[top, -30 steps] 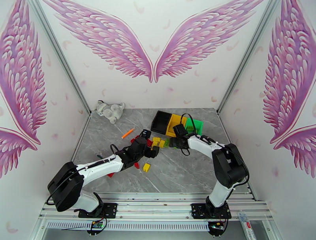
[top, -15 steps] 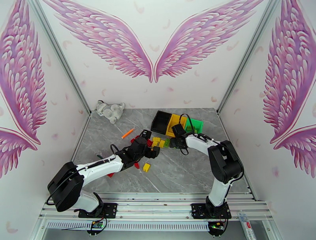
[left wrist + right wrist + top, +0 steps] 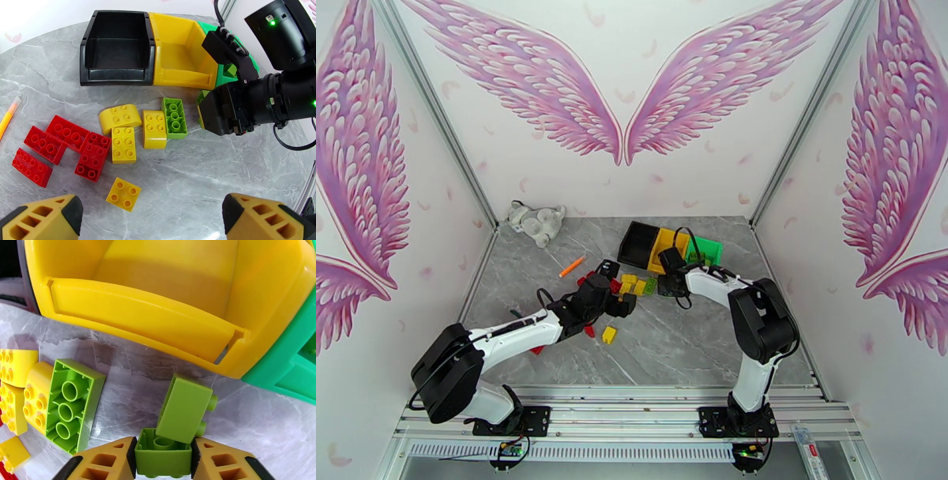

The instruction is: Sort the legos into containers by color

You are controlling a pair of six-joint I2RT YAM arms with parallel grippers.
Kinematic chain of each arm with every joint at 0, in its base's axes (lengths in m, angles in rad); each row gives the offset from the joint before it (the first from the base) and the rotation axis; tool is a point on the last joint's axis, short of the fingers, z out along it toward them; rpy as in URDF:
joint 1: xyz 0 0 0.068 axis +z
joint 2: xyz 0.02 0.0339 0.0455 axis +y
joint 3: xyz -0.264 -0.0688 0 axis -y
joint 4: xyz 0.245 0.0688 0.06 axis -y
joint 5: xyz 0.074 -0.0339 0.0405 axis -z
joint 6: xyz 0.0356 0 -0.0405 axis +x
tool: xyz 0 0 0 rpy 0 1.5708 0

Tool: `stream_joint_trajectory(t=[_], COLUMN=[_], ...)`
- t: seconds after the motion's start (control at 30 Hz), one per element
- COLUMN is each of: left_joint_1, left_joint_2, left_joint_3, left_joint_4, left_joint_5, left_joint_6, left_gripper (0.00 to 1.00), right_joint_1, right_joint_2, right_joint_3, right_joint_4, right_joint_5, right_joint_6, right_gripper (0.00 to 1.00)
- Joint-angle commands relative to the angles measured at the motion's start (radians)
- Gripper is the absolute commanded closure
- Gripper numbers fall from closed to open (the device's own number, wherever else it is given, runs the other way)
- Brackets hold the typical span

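Closed within the last second, the right gripper [image 3: 163, 463] is clamped on a green brick [image 3: 162, 456] just before the yellow bin [image 3: 138, 325], toward the grey marble table's [image 3: 671, 347] far edge. The left gripper [image 3: 152, 209] is held wide open, empty. The black bin [image 3: 116, 75] and yellow bin are seen empty; red bricks [image 3: 67, 136] and yellow bricks [image 3: 123, 144] are left unsorted. Pink wings [image 3: 553, 79] are painted on the walls.

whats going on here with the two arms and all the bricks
The right gripper is closed on a green brick just in front of the yellow bin and green bin. The left gripper hangs open above loose red bricks and yellow bricks on the table. The black bin looks empty.
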Motion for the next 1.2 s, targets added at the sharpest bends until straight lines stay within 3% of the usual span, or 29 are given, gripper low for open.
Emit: stream_joint_trajectory(t=[0.0,0.2,0.43,0.83,1.07,1.17], left_joint_1=[-0.005,-0.055,-0.2,-0.357,-0.383,-0.37], left_joint_2=[0.008,0.037,0.074,0.047,-0.026,-0.055], left_joint_3=[0.008,0.042,0.099,0.054,-0.014,-0.038], left_joint_4=[0.014,0.004,-0.015,0.098,0.179,0.194], left_joint_5=[0.01,-0.003,-0.103,-0.232,-0.306,-0.338], left_joint_6=[0.008,0.065,0.205,0.382,0.407,0.386], left_gripper=[0.01,0.01,0.01,0.01,0.01,0.01], right_joint_1=[0.007,0.001,-0.061,-0.238,-0.27,-0.27], right_joint_2=[-0.03,-0.141,-0.238,-0.147,-0.086,-0.103], right_joint_3=[0.009,-0.053,-0.112,0.066,0.163,0.139], right_joint_4=[0.004,0.051,0.1,0.055,-0.004,0.014], right_joint_5=[-0.009,0.011,0.111,0.119,0.099,0.091], right_joint_6=[0.009,0.024,0.064,0.096,0.069,0.059], right_gripper=[0.67,0.72,0.73,0.72,0.57,0.4])
